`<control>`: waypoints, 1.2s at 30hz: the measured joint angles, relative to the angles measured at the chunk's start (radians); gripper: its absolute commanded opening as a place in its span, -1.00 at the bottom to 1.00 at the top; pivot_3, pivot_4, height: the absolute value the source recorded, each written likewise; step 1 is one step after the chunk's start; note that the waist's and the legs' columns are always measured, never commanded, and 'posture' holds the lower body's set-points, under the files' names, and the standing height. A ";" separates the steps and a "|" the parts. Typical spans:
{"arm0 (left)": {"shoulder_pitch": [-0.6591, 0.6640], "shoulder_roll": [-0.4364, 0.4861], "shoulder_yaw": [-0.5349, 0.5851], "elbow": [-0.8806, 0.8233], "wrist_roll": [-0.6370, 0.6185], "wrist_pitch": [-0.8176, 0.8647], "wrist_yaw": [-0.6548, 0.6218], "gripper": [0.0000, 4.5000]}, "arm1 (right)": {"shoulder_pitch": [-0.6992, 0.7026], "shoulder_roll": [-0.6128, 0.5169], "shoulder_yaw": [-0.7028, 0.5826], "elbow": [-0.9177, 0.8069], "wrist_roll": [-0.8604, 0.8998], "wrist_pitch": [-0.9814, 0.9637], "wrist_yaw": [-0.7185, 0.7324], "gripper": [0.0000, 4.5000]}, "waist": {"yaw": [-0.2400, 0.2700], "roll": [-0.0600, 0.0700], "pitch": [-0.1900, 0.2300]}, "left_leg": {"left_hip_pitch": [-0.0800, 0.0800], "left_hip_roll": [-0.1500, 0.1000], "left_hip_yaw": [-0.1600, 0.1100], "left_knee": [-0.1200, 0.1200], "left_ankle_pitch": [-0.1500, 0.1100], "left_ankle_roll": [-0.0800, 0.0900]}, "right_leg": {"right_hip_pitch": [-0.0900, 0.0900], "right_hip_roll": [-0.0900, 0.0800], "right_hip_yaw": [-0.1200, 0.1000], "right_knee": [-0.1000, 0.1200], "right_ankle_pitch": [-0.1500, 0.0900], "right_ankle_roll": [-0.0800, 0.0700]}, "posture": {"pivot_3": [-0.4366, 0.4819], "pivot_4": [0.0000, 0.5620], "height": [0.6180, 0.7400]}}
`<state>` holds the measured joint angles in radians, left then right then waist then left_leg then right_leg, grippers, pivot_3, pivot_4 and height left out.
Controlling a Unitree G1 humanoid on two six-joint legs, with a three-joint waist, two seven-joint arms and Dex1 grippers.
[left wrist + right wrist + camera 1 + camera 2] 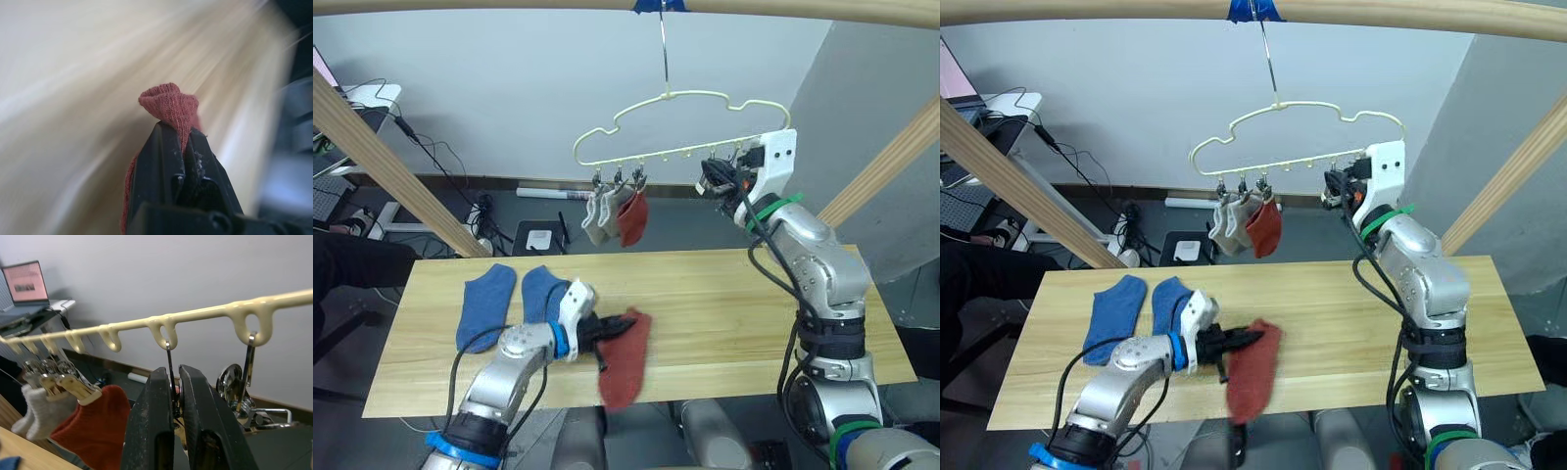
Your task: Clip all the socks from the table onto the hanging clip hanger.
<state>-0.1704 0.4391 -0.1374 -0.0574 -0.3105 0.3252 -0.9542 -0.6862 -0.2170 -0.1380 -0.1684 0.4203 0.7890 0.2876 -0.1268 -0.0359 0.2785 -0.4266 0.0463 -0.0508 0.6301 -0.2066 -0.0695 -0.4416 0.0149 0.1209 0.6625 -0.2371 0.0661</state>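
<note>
My left gripper (607, 336) is shut on one end of a rust red sock (626, 367), which lies over the front edge of the table (724, 304); the left wrist view shows the fabric (171, 103) pinched between the black fingers. Two blue socks (487, 304) (543, 292) lie flat on the table's left part. The pale yellow clip hanger (685, 127) hangs above the table's far edge. Two light grey socks (597, 215) and a red one (632, 217) are clipped at its left end. My right gripper (176, 374) is shut on a silver clip on the right half of the bar.
A wooden beam with blue tape (661, 5) carries the hanger's hook. Slanted wooden posts stand at the left (391, 166) and right (891, 157). A desk with a laptop (24, 284) and floor cables lie beyond the table's left side.
</note>
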 measured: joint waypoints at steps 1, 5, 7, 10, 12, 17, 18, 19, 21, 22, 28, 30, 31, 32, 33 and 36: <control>-0.024 0.004 0.012 -0.019 -0.022 0.003 -0.016 -1.00 | -0.013 -0.009 -0.015 0.004 0.034 0.043 0.012 -1.00 | -0.002 0.000 0.000 | 0.000 0.000 0.000 0.000 0.000 0.000 | 0.000 0.000 0.000 0.000 0.000 0.000 | -0.40 -0.05 1.00; -0.110 -0.010 0.040 -0.052 -0.083 0.014 -0.030 -1.00 | -0.051 -0.026 -0.089 0.007 0.167 0.211 0.030 -1.00 | -0.006 0.000 0.000 | 0.000 0.000 0.000 -0.001 0.000 0.000 | 0.001 0.000 0.000 -0.001 0.000 0.000 | -0.40 -0.07 1.00; -0.154 -0.026 0.040 -0.047 -0.086 0.011 -0.029 -1.00 | -0.065 -0.024 -0.139 0.008 0.248 0.313 0.021 -1.00 | -0.006 0.000 0.000 | -0.001 0.000 0.000 -0.001 0.000 0.000 | 0.000 0.000 0.000 -0.001 0.000 -0.001 | -0.40 -0.07 1.00; -0.239 -0.057 0.029 -0.028 -0.079 -0.023 -0.022 -1.00 | -0.103 0.002 -0.226 0.014 0.356 0.460 -0.029 -1.00 | -0.007 0.000 0.000 | -0.001 0.000 0.000 0.000 0.000 0.000 | 0.000 0.000 0.000 -0.001 0.001 -0.001 | -0.40 -0.08 1.00; -0.264 -0.072 0.019 -0.008 -0.061 -0.046 -0.016 -1.00 | -0.112 0.020 -0.252 0.014 0.383 0.496 -0.060 -1.00 | -0.010 0.000 0.000 | -0.001 0.000 0.000 -0.001 0.000 0.000 | 0.000 0.000 0.000 -0.001 0.001 -0.001 | -0.40 -0.07 1.00; -0.315 -0.120 -0.015 0.075 0.003 -0.115 0.010 -1.00 | -0.124 0.071 -0.305 0.014 0.439 0.553 -0.144 -1.00 | -0.012 0.000 0.000 | -0.001 0.000 0.000 -0.001 0.000 0.000 | 0.000 0.000 0.000 -0.001 0.001 -0.001 | -0.40 -0.06 1.00; -0.327 -0.137 -0.015 0.092 0.004 -0.120 0.018 -1.00 | -0.125 0.082 -0.312 0.013 0.452 0.560 -0.162 -1.00 | -0.012 0.000 0.000 | -0.001 0.000 0.000 -0.001 0.000 0.000 | 0.000 0.000 0.000 -0.001 0.001 -0.001 | -0.40 -0.06 1.00; -0.339 -0.145 -0.016 0.103 0.004 -0.121 0.024 -1.00 | -0.125 0.086 -0.312 0.013 0.464 0.567 -0.171 -1.00 | -0.012 0.000 0.000 | -0.001 0.000 0.000 -0.001 0.000 0.000 | 0.000 0.000 0.000 -0.001 0.001 -0.001 | -0.41 -0.05 1.00; -0.352 -0.154 -0.015 0.113 0.005 -0.121 0.027 -1.00 | -0.126 0.088 -0.314 0.012 0.476 0.575 -0.187 -1.00 | -0.012 0.000 0.000 | -0.001 0.000 0.000 -0.001 0.000 0.000 | 0.000 0.000 0.000 -0.001 0.000 0.000 | -0.41 -0.05 1.00; -0.356 -0.157 -0.015 0.117 0.004 -0.121 0.028 -1.00 | -0.127 0.087 -0.316 0.012 0.485 0.577 -0.193 -1.00 | -0.013 0.000 0.000 | -0.001 0.000 0.000 -0.001 0.000 0.000 | 0.000 0.000 0.000 -0.001 0.000 0.000 | -0.41 -0.05 1.00; -0.364 -0.161 -0.012 0.145 0.001 -0.117 0.027 -1.00 | -0.127 0.076 -0.324 0.012 0.521 0.586 -0.216 -1.00 | -0.013 0.000 0.000 | -0.001 0.000 -0.001 -0.001 0.000 0.000 | 0.000 0.000 0.000 -0.001 0.000 0.000 | -0.42 -0.03 1.00; -0.384 -0.160 -0.011 0.168 0.002 -0.120 0.026 -1.00 | -0.127 0.076 -0.333 0.013 0.544 0.598 -0.229 -1.00 | -0.013 0.000 0.000 | -0.001 0.000 -0.001 -0.001 0.000 0.000 | 0.000 0.000 0.000 -0.001 0.000 0.000 | -0.42 -0.03 1.00; -0.392 -0.160 -0.010 0.174 0.002 -0.121 0.026 -1.00 | -0.127 0.076 -0.332 0.013 0.547 0.602 -0.230 -1.00 | -0.013 0.000 0.000 | -0.001 0.000 0.000 -0.001 0.000 0.000 | 0.000 0.000 0.000 -0.001 0.000 0.000 | -0.42 -0.03 1.00; -0.395 -0.160 -0.010 0.175 0.002 -0.125 0.025 -1.00 | -0.127 0.075 -0.332 0.013 0.551 0.604 -0.234 -1.00 | -0.014 0.000 0.000 | -0.001 0.000 0.000 -0.001 0.000 0.000 | 0.000 0.000 0.000 -0.001 0.000 0.000 | -0.41 -0.02 1.00; -0.396 -0.160 -0.010 0.179 0.002 -0.132 0.025 -1.00 | -0.127 0.075 -0.332 0.013 0.557 0.606 -0.238 -1.00 | -0.014 0.000 0.000 | -0.001 0.000 0.000 -0.001 0.000 0.000 | 0.000 0.000 0.000 -0.001 0.000 0.000 | -0.41 -0.02 1.00; -0.402 -0.160 -0.010 0.192 0.003 -0.142 0.024 -1.00 | -0.127 0.067 -0.331 0.013 0.575 0.614 -0.246 -1.00 | -0.014 0.000 0.000 | -0.002 0.000 -0.001 -0.001 0.000 0.000 | -0.001 0.001 0.000 -0.001 0.000 0.000 | -0.41 -0.02 1.00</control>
<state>-0.5728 0.2794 -0.1474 0.1348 -0.3075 0.1836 -0.9297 -0.8131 -0.1498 -0.4687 -0.1559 0.9953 1.4026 0.0419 -0.1407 -0.0355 0.2786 -0.4282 0.0460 -0.0515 0.6292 -0.2068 -0.0692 -0.4422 0.0155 0.1207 0.6613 -0.2371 0.0663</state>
